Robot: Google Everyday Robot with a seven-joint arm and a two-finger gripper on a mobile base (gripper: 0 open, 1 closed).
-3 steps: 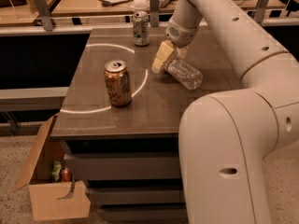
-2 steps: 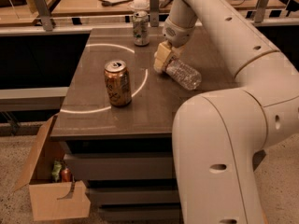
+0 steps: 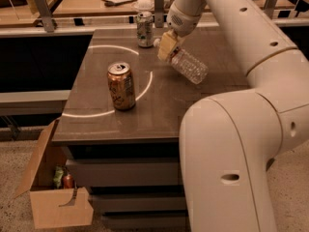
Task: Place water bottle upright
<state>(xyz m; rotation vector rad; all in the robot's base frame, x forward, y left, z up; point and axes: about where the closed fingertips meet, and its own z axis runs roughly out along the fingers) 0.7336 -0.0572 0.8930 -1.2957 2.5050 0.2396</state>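
Observation:
The water bottle (image 3: 189,66) is clear ribbed plastic and is held tilted above the dark table (image 3: 159,110), its base pointing down to the right. My gripper (image 3: 168,47) is shut on the bottle's upper end, just right of the far can. The bottle's cap shows just left of the fingers.
A copper-coloured soda can (image 3: 121,86) stands at the table's left middle. A silver patterned can (image 3: 144,29) stands at the far edge. A cardboard box (image 3: 53,197) sits on the floor at lower left. My arm's large body (image 3: 231,168) fills the right foreground.
The gripper has moved left and up with the water bottle, lifting it off the table surface; the bottle now hangs tilted from the gripper.

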